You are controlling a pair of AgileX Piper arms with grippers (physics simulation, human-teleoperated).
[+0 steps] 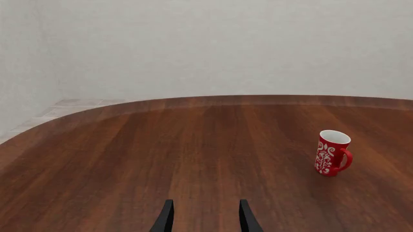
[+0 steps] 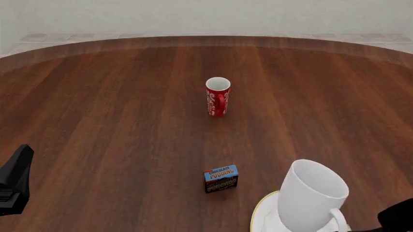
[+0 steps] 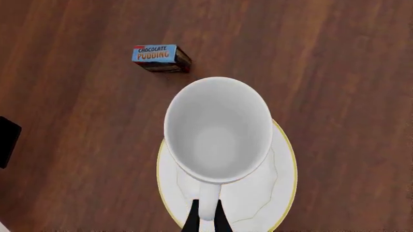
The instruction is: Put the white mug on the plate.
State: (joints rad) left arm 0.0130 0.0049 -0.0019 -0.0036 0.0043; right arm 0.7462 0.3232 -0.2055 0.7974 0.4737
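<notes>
Above bare table, left wrist view: left gripper (image 1: 206, 217) parted, holding nothing. Front view: white mug (image 2: 311, 195) over the plate (image 2: 260, 215), upright. Right wrist view: right gripper (image 3: 206, 218) pinches its handle; release likely remains.

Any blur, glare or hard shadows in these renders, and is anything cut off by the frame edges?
All three views are sharp, evenly lit, no glare. Front view: the white mug and plate are cropped at the bottom edge; the red mug casts only a faint shadow. Right wrist view: the right gripper pinches the mug's handle. Left wrist view: the left gripper shows fingertips only.
</notes>
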